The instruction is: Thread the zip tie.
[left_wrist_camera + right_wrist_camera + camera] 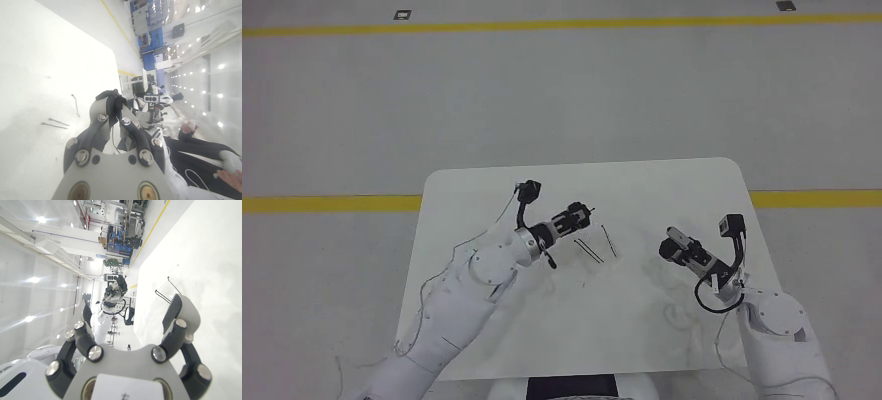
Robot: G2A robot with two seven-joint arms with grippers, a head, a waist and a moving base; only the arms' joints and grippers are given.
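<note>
My left gripper [580,213] hovers over the middle of the white table, shut on a thin black zip tie [113,130]. A short tip of that tie pokes out past the fingertips [125,276]. Three more black zip ties lie loose on the table just right of it: a pair side by side [589,250] and a single one [606,238]; the left wrist view has the single one as a curved tie [76,106]. My right gripper [674,245] sits right of those ties, above the table. It is open [132,311] with nothing between its fingers.
The white table [682,180] has rounded corners, with bare surface toward its far edge and at its front. White cables trail along both arms near the front edge. Grey floor with yellow lines surrounds the table.
</note>
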